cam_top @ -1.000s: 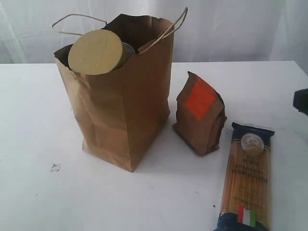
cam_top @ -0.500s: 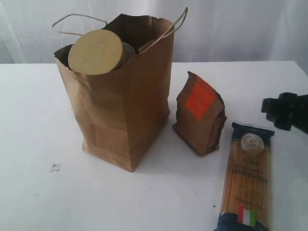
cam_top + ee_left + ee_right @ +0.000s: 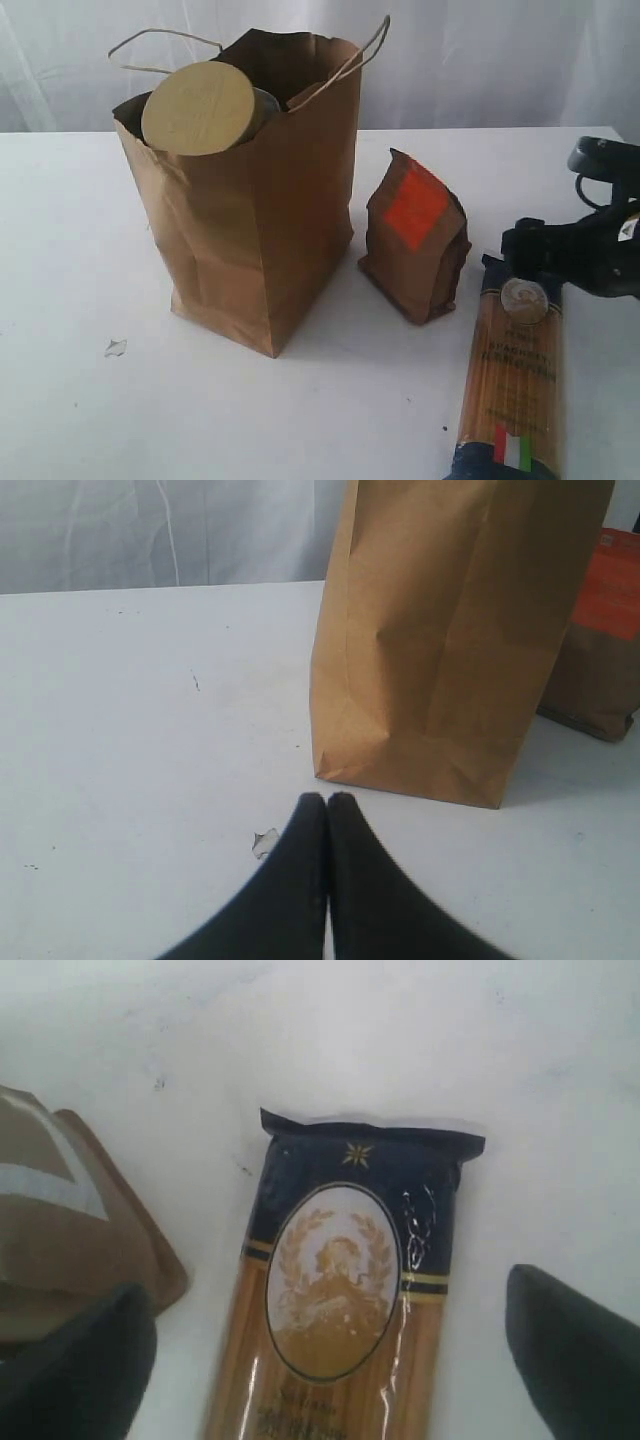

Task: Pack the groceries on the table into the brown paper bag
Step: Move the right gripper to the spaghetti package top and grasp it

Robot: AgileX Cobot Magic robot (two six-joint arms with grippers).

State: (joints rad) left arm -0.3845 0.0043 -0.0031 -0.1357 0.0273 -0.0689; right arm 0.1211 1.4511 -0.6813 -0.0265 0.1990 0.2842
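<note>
The long spaghetti pack (image 3: 515, 380) carries the only print I can partly read from here; the lettering across its middle looks like "SPAGHETTI", with a small green-white-red flag near its lower end; the right wrist view shows its dark-blue top (image 3: 340, 1290) with a gold star and an oval medallion of a bust in a laurel wreath; the finer lines are too blurred to read. The brown pouch (image 3: 415, 240) has a plain orange-red label with no text I can make out.

On the white counter (image 3: 60, 250) the brown paper bag (image 3: 250, 200) stands upright; the pouch stands at its 3 o'clock, close but apart; the pack lies flat at the pouch's 5 o'clock. A tan-lidded jar (image 3: 200, 107) pokes out of the bag's mouth, lid tilted toward the camera; a small scrap (image 3: 115, 347) lies at the bag's 8 o'clock.

My right end effector (image 3: 530, 250) hangs over the pack's top end, fingers (image 3: 580, 1360) spread wide on either side of it, holding nothing. My left end effector (image 3: 327, 810) has its fingers pressed together, empty, short of the bag and out of the exterior view.

The bag's walls hide the rest of its contents; the pack's bottom end is cut off by the frame edge.
</note>
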